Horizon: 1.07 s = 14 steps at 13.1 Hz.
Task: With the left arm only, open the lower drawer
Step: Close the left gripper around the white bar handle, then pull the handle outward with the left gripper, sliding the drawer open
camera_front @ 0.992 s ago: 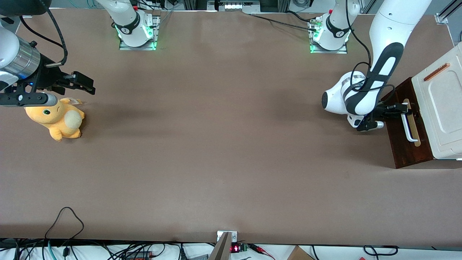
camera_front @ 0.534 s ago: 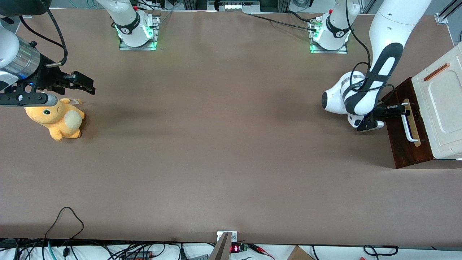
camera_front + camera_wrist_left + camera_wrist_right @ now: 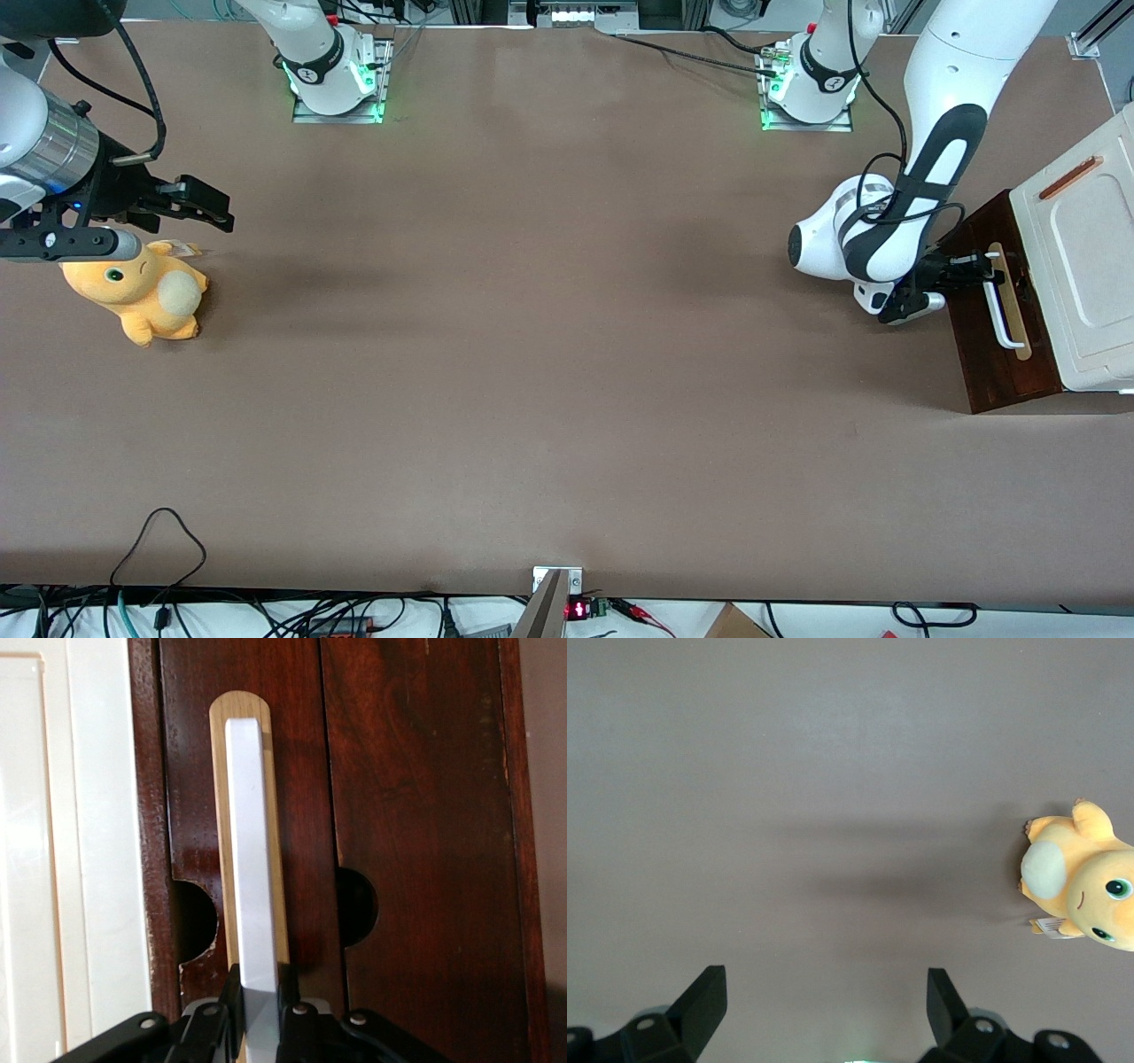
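Gripper (image 3: 257, 997) on lower drawer (image 3: 399, 815) handle (image 3: 252, 842) — clamped

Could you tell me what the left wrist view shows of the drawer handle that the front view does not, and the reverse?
Only the left wrist view shows the fingers shut on the white bar handle near one end, and two round notches in the dark wood. Only the front view shows the left arm, the cream cabinet top, and the plush toy toward the parked arm's end. Both show the gripper at the lower drawer.
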{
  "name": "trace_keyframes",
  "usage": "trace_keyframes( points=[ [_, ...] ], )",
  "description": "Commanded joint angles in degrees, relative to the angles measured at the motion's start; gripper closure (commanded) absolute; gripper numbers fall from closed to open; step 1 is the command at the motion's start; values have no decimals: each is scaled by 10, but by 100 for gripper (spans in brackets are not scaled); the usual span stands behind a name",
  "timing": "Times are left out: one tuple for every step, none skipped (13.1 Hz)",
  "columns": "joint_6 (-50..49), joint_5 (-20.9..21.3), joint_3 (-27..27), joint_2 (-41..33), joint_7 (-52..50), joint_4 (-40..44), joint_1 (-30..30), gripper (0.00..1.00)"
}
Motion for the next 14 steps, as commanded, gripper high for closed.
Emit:
trace_keyframes(
  points=[
    [0,9,-1,-4,4,1,-19,100],
    [0,9,-3,-4,5,3,-26,100],
    [0,9,-5,-4,5,4,-30,100],
    [0,8,-6,-4,5,4,-38,100],
    [1,7,-7,-4,7,5,-43,100],
    [1,6,-17,-4,10,10,-48,100],
    [1,5,-22,-4,11,14,-49,100],
    [1,4,-23,-4,11,14,-53,100],
    [1,3,-25,-3,10,14,-58,100],
    [2,3,-27,-2,10,17,-62,100],
    [2,3,-28,-3,10,18,-66,100],
    [3,3,-34,-2,11,21,-68,100],
    [4,-1,-35,-1,10,27,-73,100],
    [5,-15,-35,0,11,31,-79,100]
  ],
)
